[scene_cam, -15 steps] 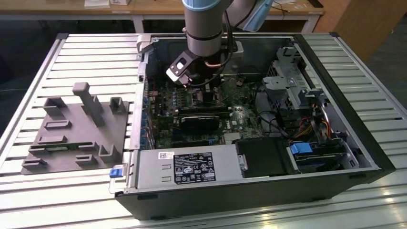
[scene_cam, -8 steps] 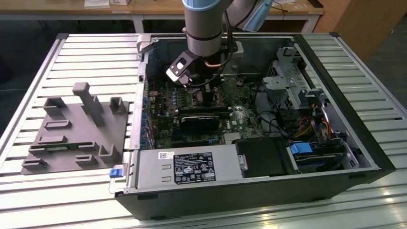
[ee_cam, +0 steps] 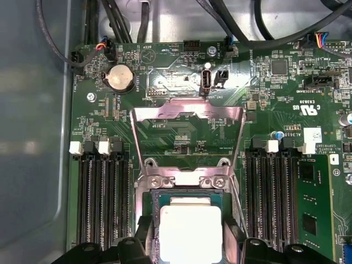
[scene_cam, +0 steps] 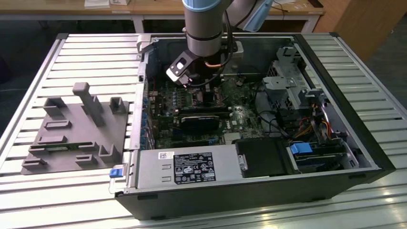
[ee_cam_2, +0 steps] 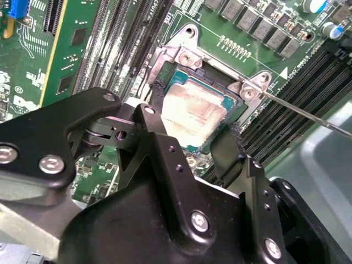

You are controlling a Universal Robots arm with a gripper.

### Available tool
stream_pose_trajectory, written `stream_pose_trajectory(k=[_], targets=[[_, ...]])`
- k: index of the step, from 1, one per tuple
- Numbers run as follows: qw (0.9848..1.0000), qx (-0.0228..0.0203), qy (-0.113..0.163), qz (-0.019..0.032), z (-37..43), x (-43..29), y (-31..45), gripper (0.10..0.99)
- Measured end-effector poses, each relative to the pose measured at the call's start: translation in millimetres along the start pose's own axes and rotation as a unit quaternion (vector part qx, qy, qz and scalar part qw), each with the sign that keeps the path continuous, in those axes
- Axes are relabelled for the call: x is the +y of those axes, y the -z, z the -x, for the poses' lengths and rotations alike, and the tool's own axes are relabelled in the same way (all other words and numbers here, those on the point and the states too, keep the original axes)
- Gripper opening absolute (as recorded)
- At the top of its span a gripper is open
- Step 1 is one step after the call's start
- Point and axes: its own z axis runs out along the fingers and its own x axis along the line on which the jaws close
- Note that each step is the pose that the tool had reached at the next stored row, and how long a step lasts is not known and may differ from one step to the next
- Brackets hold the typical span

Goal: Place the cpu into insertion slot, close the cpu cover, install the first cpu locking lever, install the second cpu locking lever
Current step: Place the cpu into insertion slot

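Note:
In both wrist views the cpu [ee_cam: 190,228] [ee_cam_2: 193,113], a square chip with a dull silver top, lies level within the insertion slot [ee_cam: 184,180] [ee_cam_2: 184,55]. My gripper [ee_cam: 188,237] [ee_cam_2: 190,132] [scene_cam: 200,98] straddles it, one black finger [ee_cam: 144,236] out past each of two opposite edges, open above the chip. The cpu cover [ee_cam: 187,113], a thin silver window frame, stands swung up and open behind the socket. A thin wire locking lever [ee_cam_2: 308,113] sticks out free beside the socket. In the exterior view the arm reaches down into the open computer case.
Black memory slots [ee_cam: 102,203] [ee_cam: 275,198] flank the socket closely on both sides. Cables [ee_cam: 110,22] hang past the motherboard's far edge. In the exterior view a power supply [scene_cam: 184,167] and drive bays [scene_cam: 318,124] crowd the case, and a grey fixture [scene_cam: 76,129] lies on the slatted table.

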Motion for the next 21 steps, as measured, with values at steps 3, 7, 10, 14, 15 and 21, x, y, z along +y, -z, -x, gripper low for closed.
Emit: stream_pose_trajectory(k=[3, 7, 10, 14, 15, 21], targets=[[1.0000, 0.0030, 0.000, 0.0000, 0.0, 0.1, 0.3, 0.612], [1.0000, 0.0090, -0.001, -0.0002, -0.1, 0.1, 0.3, 0.612], [1.0000, 0.0091, -0.001, -0.0002, -0.1, 0.1, 0.6, 0.612], [1.0000, 0.0086, -0.001, -0.0002, -0.2, 0.3, 3.1, 0.612], [1.0000, 0.0084, -0.001, -0.0002, -0.2, 0.4, 3.9, 0.612], [1.0000, 0.0079, -0.001, -0.0002, -0.5, 0.9, 10.2, 0.612]])
